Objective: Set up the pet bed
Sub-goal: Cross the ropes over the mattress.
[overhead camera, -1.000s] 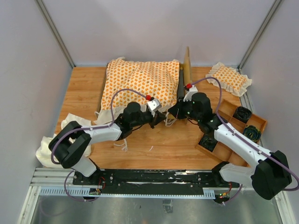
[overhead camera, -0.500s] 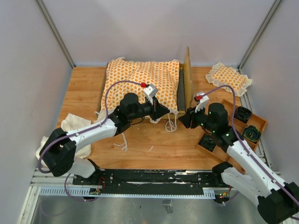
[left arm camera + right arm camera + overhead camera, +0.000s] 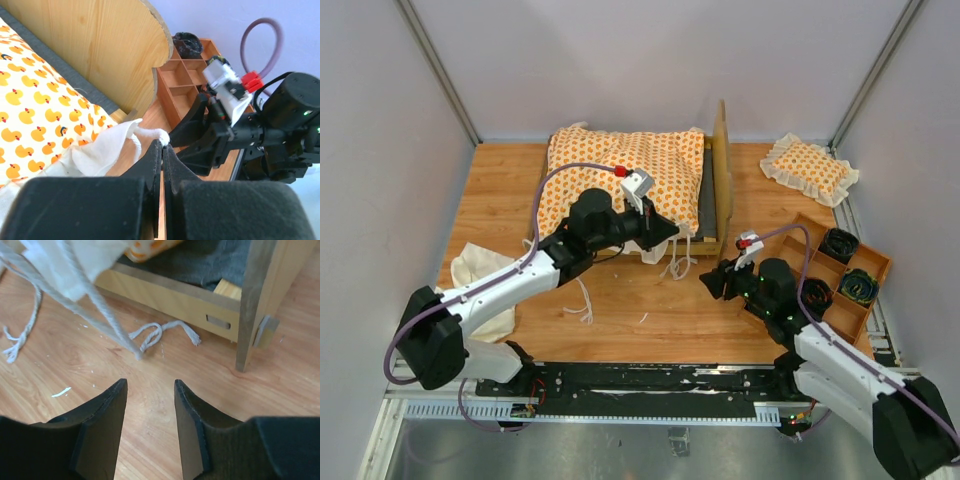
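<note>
Top view: the light-wood bed frame [image 3: 723,165] with scalloped headboard and grey fabric base stands at the far middle of the wooden table [image 3: 650,310], headboard on the right side; the large cream-ruffled cushion [image 3: 620,170] with orange duck print lies on it, covering most of the base.

Left gripper [image 3: 667,233] sits at the cushion's near right corner; in the left wrist view its jaws are clenched flat on the twisted tip of the cream ruffle [image 3: 150,134], and we see that corner raised off the frame; cream twisted tie strings [image 3: 675,265] hang from it to the table.

Right gripper [image 3: 708,283] hovers over bare wood just near the frame's front right corner, apart from it; in the right wrist view its jaws stand released, nothing between them; one string end [image 3: 160,332] lies curled on the table ahead of the fingers.

Also noted: small square orange-patterned ruffled pillow [image 3: 810,168] far right; wooden compartment tray [image 3: 838,308] right, with dark round items in some cells; plain cream cloth [image 3: 480,270] near left.
</note>
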Tool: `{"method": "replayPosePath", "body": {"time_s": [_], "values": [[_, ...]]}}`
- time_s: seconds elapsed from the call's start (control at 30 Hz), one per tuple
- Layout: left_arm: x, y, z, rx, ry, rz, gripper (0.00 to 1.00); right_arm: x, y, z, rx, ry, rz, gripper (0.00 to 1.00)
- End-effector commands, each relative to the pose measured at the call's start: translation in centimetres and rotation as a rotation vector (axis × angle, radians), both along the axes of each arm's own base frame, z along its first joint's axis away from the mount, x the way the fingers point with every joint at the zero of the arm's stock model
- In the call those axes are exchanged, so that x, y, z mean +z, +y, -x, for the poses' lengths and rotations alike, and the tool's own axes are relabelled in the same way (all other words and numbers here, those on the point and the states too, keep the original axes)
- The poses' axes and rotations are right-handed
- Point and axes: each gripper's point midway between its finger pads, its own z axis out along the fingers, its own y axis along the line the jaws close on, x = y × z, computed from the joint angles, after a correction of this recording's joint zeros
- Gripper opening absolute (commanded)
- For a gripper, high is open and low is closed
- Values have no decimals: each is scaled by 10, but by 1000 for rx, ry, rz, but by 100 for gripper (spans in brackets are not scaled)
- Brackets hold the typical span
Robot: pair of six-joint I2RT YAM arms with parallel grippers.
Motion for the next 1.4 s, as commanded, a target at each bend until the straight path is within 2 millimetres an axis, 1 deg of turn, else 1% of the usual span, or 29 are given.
{"method": "replayPosePath", "body": {"time_s": [0.0, 0.13, 0.2, 0.27, 0.33, 0.43, 0.57, 0.63, 0.7, 0.8, 0.83, 0.9, 0.97, 1.03, 1.07, 1.1, 1.17, 1.2, 1.27, 1.3, 1.37], "values": [[12, -1, -11, 36, -40, -15, 0, 23, 15, -25, -77, -73, -97, 45], [12, -1, -19, 51, -37, -14, 0, 19, 44, -32, -60, -87, -88, 49], [9, 0, -24, 61, -26, -15, 0, 13, 50, -39, -95, -86, -57, 49], [6, 1, -26, 62, -16, -14, 0, 5, 50, -44, -130, -88, -49, 50], [5, 2, -29, 66, -3, -16, 0, -2, 45, -46, -164, -92, -45, 49], [4, 4, -31, 68, -14, -25, 0, -8, 41, -45, -170, -100, -30, 47], [0, 9, -38, 101, -18, -41, 0, -18, 41, -41, -163, -75, -17, 43], [-2, 11, -41, 116, -16, -44, 0, -25, 43, -40, -174, -45, -28, 43], [-2, 10, -43, 123, -21, -38, 0, -32, 47, -38, -178, -20, -34, 45], [-3, 10, -48, 138, -18, -38, 0, -48, 48, -37, -205, 25, -26, 47], [-4, 11, -50, 145, -16, -42, 0, -51, 49, -37, -207, 32, -30, 46], [-5, 13, -53, 159, -18, -51, 0, -54, 50, -38, -209, 30, -38, 37], [-7, 18, -58, 185, -39, -79, 0, -46, 46, -39, -225, -6, -61, 21], [-12, 29, -69, 248, -72, -129, 0, -35, 36, -37, -246, -49, -64, 5], [-15, 33, -72, 269, -80, -149, 0, -28, 29, -35, -260, -68, -53, 1], [-19, 37, -74, 278, -78, -165, 0, -25, 22, -34, -277, -62, -18, 0], [-27, 39, -75, 280, -70, -178, 0, -5, 14, -33, -281, -69, 57, 0], [-31, 39, -75, 280, -67, -178, 0, 16, 14, -35, -267, -103, 81, 0], [-39, 40, -76, 289, -63, -184, 0, 47, 10, -37, -245, -179, 133, 0], [-41, 41, -79, 302, -68, -192, 0, 60, 8, -40, -238, -216, 159, 0], [-46, 45, -86, 335, -75, -217, 0, 77, 6, -46, -200, -258, 217, 0]]}}
